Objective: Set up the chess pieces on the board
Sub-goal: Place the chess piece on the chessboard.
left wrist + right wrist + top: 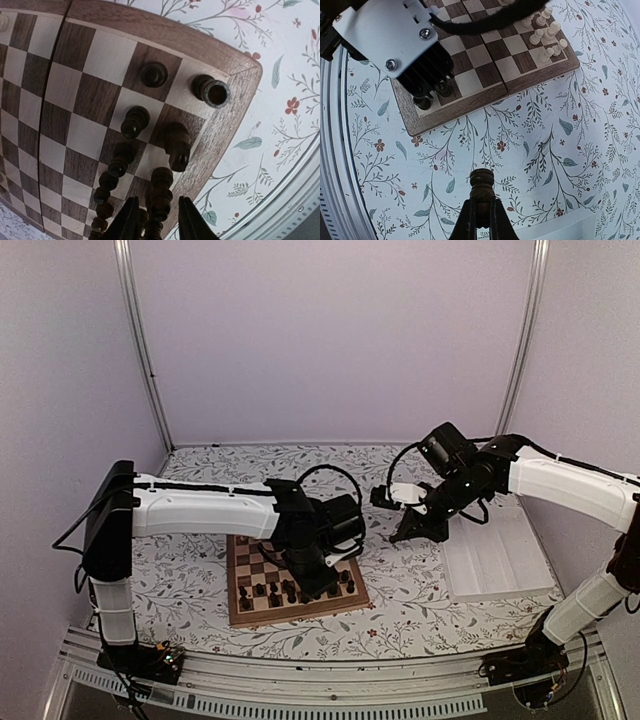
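My left fingers (131, 220) are released, parted either side of a dark piece (161, 192) standing on the board's (150, 27) edge row. My right fingers (468, 220) are clenched on a second piece (482, 182), above the desk (545, 165) beside the board.

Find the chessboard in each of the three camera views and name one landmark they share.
Top external: the chessboard lies low centre, under the left arm.
Left wrist: the chessboard fills the left and middle.
Right wrist: the chessboard spans the top, partly behind the left arm.
Shared landmark: the dark chess pieces along one edge.
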Available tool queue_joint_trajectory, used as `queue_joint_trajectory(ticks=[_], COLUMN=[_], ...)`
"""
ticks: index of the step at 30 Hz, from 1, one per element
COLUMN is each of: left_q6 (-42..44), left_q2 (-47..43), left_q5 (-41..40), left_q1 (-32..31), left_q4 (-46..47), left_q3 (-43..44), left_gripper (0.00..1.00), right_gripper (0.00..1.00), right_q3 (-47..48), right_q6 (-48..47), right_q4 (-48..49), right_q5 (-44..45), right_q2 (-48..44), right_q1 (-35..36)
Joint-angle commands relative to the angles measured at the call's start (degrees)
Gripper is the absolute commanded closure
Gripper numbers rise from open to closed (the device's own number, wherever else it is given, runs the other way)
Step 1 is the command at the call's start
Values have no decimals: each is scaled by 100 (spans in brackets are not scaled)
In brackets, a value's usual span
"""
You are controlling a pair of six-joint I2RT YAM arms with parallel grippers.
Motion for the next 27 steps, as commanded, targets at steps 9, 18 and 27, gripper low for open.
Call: queue_joint_trajectory(ticks=[9, 18, 27], left_q6=[160, 701, 953], left_q2=[-1675, -3359, -4113], left_q5=[128, -317, -30], left_q1=[144, 1874, 3463], left_q4=[372, 1629, 3369], left_q3=[-124, -1710, -2904], left_gripper=[64, 55, 51], right_gripper=[100, 100, 100], right_q3=[1041, 2613, 4178], right_q6=[-363, -967, -1630], right_q4=[-616, -1298, -1957], right_q5=[238, 1290, 2291], right_q2=[599, 1858, 3276], right_q1=[-7, 593, 1300])
